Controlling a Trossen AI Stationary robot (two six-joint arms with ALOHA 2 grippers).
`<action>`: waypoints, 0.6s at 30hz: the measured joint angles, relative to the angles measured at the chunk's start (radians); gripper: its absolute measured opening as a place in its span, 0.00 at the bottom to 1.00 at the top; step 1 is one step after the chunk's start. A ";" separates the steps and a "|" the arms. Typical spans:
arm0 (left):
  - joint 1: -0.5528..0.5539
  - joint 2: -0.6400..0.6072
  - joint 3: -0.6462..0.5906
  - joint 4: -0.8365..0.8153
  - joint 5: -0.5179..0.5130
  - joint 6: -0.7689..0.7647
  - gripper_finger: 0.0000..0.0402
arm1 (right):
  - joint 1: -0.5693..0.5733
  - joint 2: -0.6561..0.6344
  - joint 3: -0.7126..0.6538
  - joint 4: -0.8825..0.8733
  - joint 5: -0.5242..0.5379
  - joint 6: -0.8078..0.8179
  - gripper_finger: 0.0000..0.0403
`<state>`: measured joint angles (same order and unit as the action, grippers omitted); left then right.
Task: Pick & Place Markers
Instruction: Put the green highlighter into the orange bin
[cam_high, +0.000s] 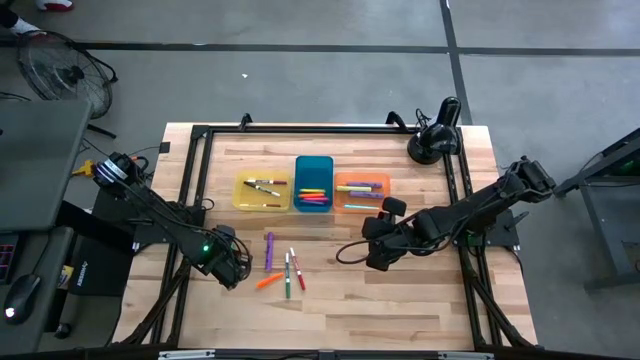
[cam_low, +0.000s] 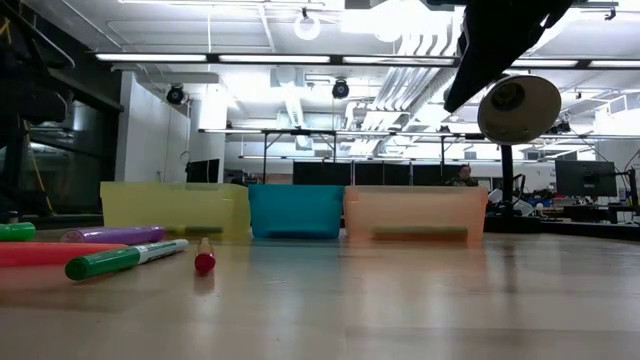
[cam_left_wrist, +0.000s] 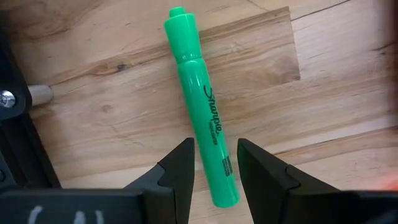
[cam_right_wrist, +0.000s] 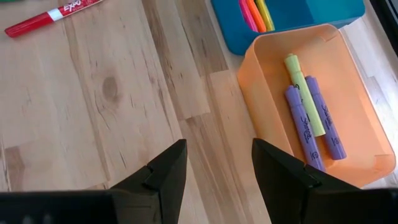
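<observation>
1. Wooden tabletop (cam_high: 400, 300) fills the high view, with a yellow tray (cam_high: 262, 192), a blue tray (cam_high: 313, 184) and an orange tray (cam_high: 361, 192) in a row at centre. A few loose markers (cam_high: 285, 268) lie below the trays, left of centre. The left gripper (cam_high: 232, 270) sits at the lower left of that cluster, far nearer to it than the right gripper (cam_high: 378, 250), which hangs right of centre, below the orange tray.

2. Low view: a green-and-white marker (cam_low: 125, 259), a purple marker (cam_low: 112, 235) and a red marker (cam_low: 203, 258) (seen end-on) lie at the left, in front of the three trays; only the right gripper's fingers show here, at the upper right.

3. Left wrist view: a green highlighter (cam_left_wrist: 204, 118) lies flat on the wood, its long axis running from the frame's top centre down between the two dark fingers (cam_left_wrist: 179, 174). The jaws straddle its lower end with a sliver of wood visible each side, so they look parted and not yet gripping. Its axis is square to the closing line, so a short descent and a squeeze should suit.

4. Right wrist view: the right gripper's jaws stand apart and empty over bare wood, with the orange tray at the frame's right holding two purple highlighters (cam_right_wrist: 305, 127) and a yellow highlighter (cam_right_wrist: 303, 93).
</observation>
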<state>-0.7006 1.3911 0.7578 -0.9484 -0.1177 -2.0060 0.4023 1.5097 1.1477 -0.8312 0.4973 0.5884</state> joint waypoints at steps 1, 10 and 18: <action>0.000 0.000 0.000 0.001 0.000 0.000 0.29 | 0.000 0.000 0.000 0.001 0.000 0.000 0.42; 0.000 0.000 -0.113 0.155 0.041 -0.015 0.29 | 0.027 0.000 0.000 0.007 0.002 0.014 0.42; 0.000 -0.007 -0.190 0.226 0.066 -0.021 0.29 | 0.044 0.000 -0.001 0.018 0.008 0.017 0.42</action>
<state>-0.7002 1.3838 0.5674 -0.7226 -0.0515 -2.0265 0.4461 1.5097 1.1469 -0.8131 0.5056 0.6058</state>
